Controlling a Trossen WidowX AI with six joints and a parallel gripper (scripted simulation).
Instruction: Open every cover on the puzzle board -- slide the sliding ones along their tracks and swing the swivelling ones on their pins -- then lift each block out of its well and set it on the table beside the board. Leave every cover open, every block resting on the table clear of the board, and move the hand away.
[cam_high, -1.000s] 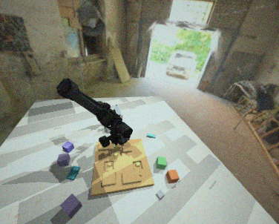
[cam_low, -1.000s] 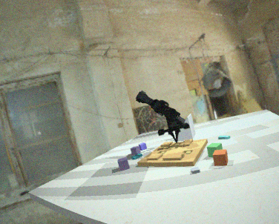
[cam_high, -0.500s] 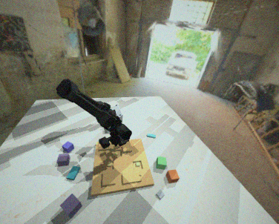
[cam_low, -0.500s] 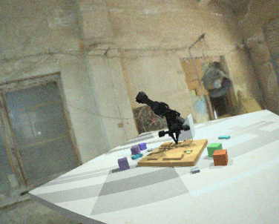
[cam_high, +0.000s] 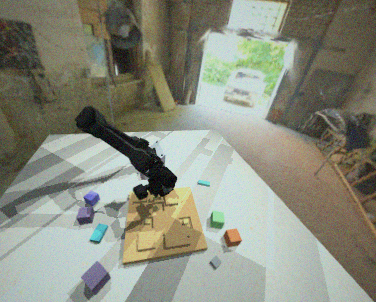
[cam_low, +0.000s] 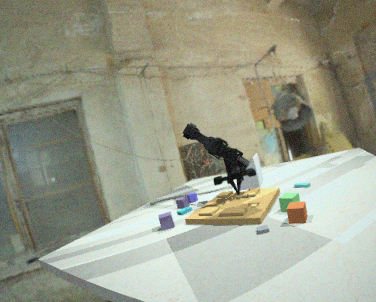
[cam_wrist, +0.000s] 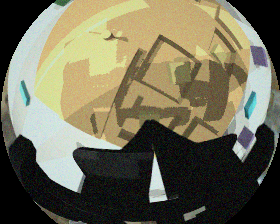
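The closed gripper hides the far part of the board, directly below its tips.

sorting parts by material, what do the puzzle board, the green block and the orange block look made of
The puzzle board looks like light wood, perhaps plywood, given its even tan colour and flat faces, though no grain shows. The green block and orange block look matte, their flat colour without highlights suggesting painted wood or plastic; which, I cannot tell.
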